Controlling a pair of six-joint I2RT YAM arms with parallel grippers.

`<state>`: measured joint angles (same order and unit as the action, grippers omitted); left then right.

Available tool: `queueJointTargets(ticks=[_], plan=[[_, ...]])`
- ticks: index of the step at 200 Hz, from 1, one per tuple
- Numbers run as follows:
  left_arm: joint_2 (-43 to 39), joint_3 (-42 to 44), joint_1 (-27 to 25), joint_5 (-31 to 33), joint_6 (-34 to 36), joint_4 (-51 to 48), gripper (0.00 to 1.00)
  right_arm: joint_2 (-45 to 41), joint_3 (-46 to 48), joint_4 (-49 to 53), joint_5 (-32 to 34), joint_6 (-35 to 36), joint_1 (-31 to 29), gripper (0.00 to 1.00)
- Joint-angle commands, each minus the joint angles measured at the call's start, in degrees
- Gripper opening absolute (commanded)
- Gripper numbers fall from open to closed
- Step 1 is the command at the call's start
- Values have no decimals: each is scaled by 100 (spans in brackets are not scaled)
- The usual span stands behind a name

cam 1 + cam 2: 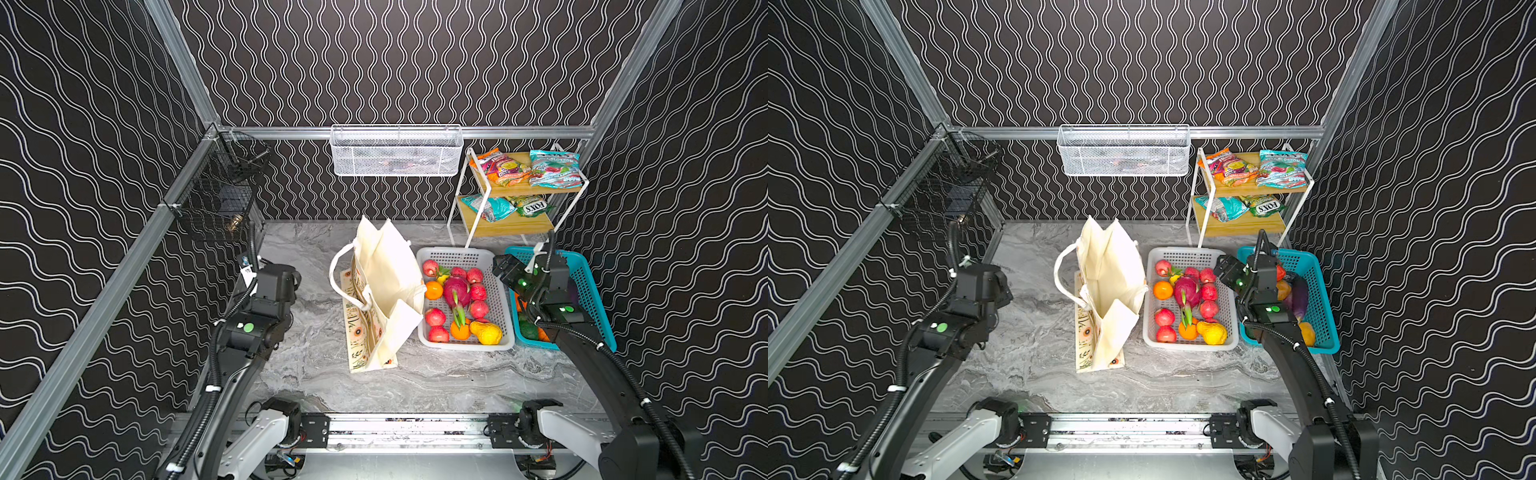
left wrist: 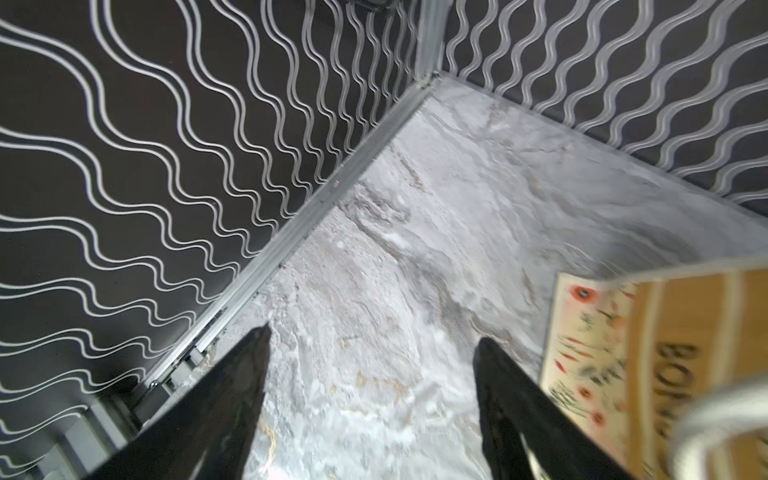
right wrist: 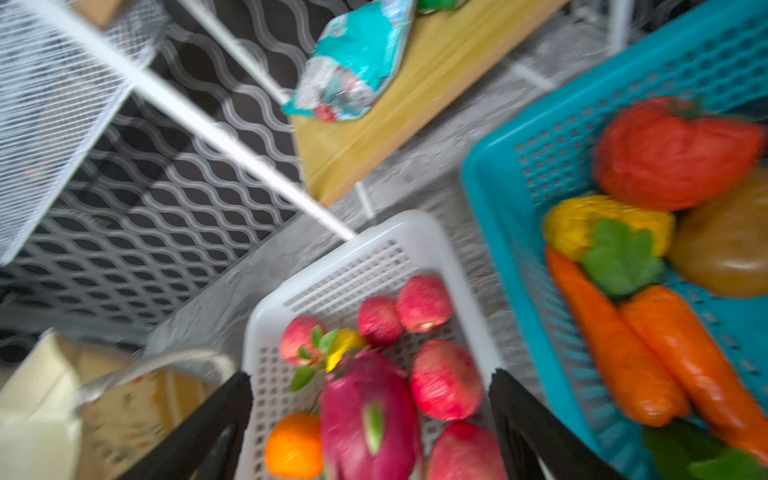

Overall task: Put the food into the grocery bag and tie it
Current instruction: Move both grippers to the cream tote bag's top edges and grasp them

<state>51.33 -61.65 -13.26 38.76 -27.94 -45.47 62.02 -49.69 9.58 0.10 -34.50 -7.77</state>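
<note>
Left gripper (image 2: pixel 372 336): fingers are held apart, empty.
Right gripper (image 3: pixel 372 374): fingers are held apart near dragon fruit (image 3: pixel 353 415).

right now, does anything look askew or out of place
The bag is slumped, its top sagging toward the white basket, so the mouth is only partly open. Nothing looks spilled or damaged.
</note>
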Motion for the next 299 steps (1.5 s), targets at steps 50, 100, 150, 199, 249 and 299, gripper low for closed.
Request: queueJointTargets(ticks=[50, 100, 150, 199, 249, 299], plan=[[420, -1103, -1, -2447, 12, -617, 75, 404, -1236, 1017, 134, 267, -1154, 90], [611, -1137, -122, -3736, -408, 106, 76, 1075, -1845, 1314, 123, 525, -1693, 90], [1406, -1432, -1006, -3909, -730, 651, 80, 2051, -2679, 1912, -202, 868, -2302, 89], [2039, -1345, -1875, -3525, -906, 1142, 85, 2769, -3383, 2527, -194, 1064, -2709, 89], [2615, -1445, -1971, -2945, -889, 859, 84, 3238, -3574, 2448, -229, 973, -2818, 85], [2382, -1277, -1964, -2894, -749, 688, 50, 3301, -3576, 2462, -344, 859, -2982, 41]])
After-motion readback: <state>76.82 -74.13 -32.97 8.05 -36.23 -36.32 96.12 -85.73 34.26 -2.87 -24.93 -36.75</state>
